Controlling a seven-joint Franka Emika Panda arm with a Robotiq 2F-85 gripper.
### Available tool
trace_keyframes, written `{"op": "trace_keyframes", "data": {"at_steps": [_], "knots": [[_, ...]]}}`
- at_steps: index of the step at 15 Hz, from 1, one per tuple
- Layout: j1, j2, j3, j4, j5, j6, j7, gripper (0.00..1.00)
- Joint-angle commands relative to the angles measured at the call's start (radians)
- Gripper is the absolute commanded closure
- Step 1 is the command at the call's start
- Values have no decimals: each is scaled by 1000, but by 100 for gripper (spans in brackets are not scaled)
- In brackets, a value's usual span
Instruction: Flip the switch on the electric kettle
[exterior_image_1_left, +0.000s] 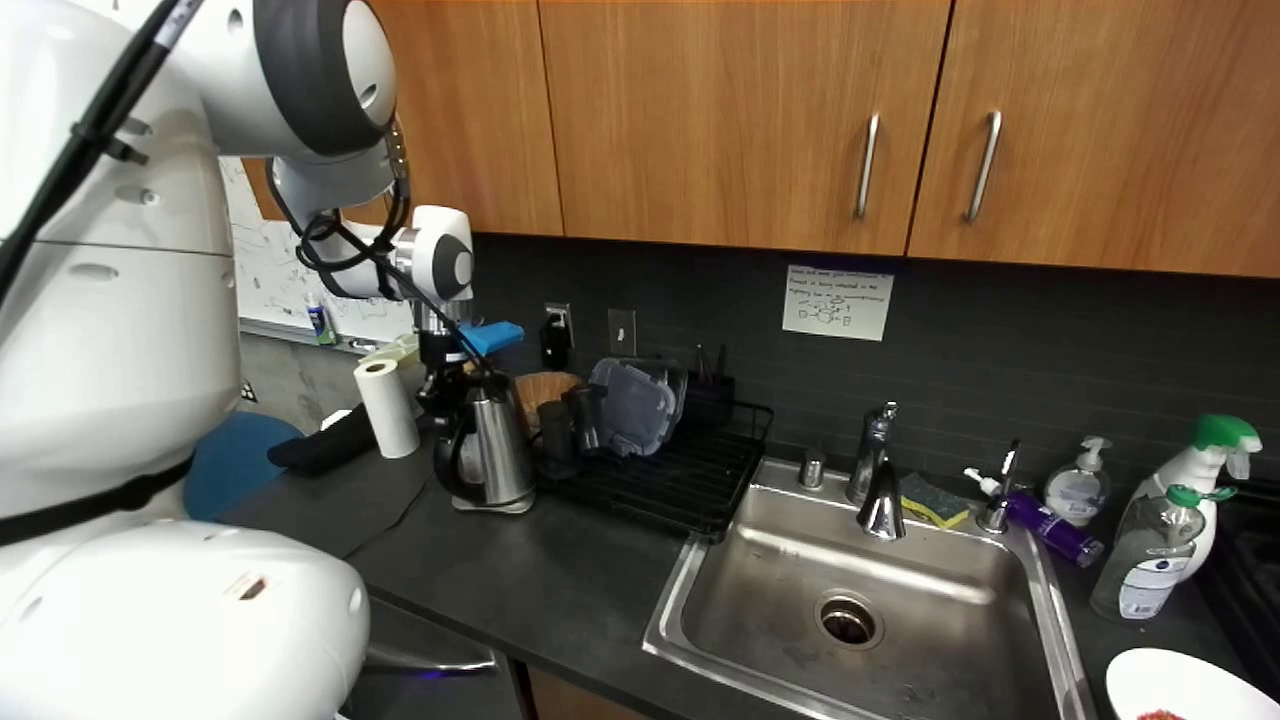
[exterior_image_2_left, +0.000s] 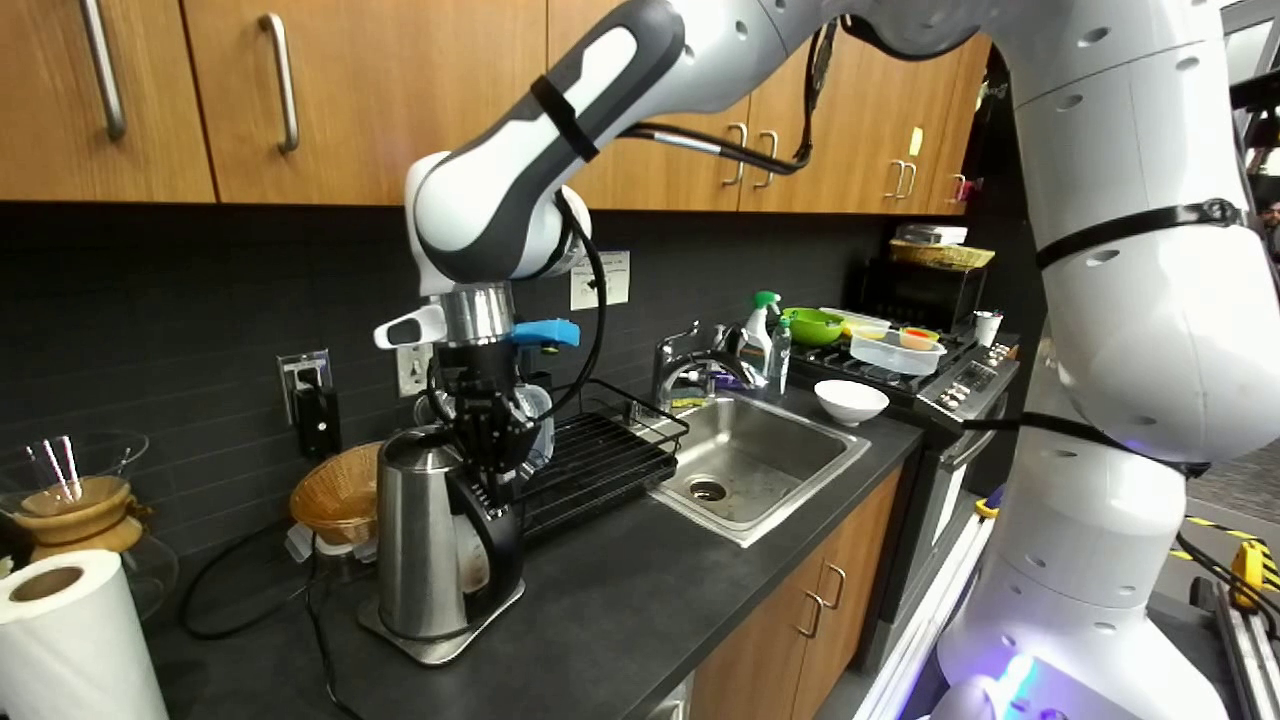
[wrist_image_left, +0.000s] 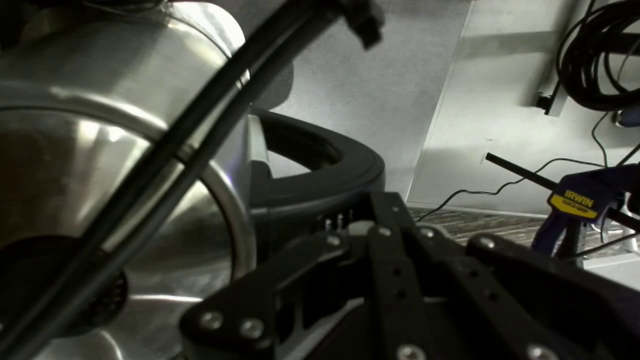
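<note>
- Your electric kettle, a stainless-steel jug with a black handle, stands upright on its base plate. It is on the dark worktop, between the back and front edges, toward the end away from the stove.
- Your pincer points at the upper part of that handle; its fingers look drawn together. Whether they touch the handle, you cannot tell.
- In the wrist view you have small pale marks on the handle just beside the fingertips; the switch itself you cannot make out.
- Beside the kettle, toward the back edge, you see a wicker basket. A paper towel roll stands nearer that same end of the worktop.
- In an exterior view, a black cord runs toward the front edge.
- Along the back edge, between kettle and sink, you have a black drying rack with clear plastic containers.
- Behind the sink basin, toward the back edge, you find the chrome faucet and a sponge.
- Toward the back corner by the stove stands your green-headed spray bottle; near the front corner there, a white bowl.
</note>
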Motion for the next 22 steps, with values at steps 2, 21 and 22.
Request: {"op": "trace_keyframes", "data": {"at_steps": [2,21,22], "knots": [[-1,9,-1,29,2,-30,22,100],[0,27,2,40,10,-72,75,100],[0,27,2,42,10,-72,74,100]]}}
